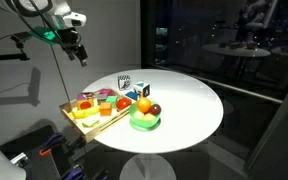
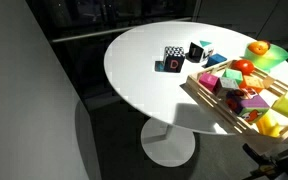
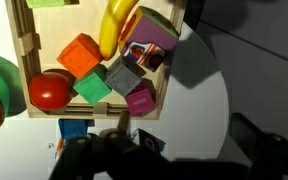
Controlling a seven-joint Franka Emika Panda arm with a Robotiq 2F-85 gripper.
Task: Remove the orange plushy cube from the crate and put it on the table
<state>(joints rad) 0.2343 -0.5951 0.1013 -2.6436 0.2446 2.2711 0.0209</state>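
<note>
The orange plushy cube (image 3: 79,55) lies in the wooden crate (image 3: 29,60) between a red ball (image 3: 49,91), a green cube (image 3: 92,88) and a yellow banana (image 3: 115,25). The crate shows in both exterior views (image 1: 92,122) (image 2: 212,102), at the edge of the round white table (image 1: 189,100) (image 2: 149,45). My gripper (image 1: 76,48) hangs high above the crate's side of the table, well clear of the toys. In the wrist view its dark fingers stand apart at the bottom (image 3: 174,160), open and empty.
A green bowl (image 1: 145,122) (image 2: 272,58) with round fruit stands beside the crate. Two printed cubes (image 1: 126,85) (image 2: 174,62) stand mid-table. The crate also holds a grey cube (image 3: 124,75), a magenta block (image 3: 141,98) and a pink-purple block (image 3: 154,35).
</note>
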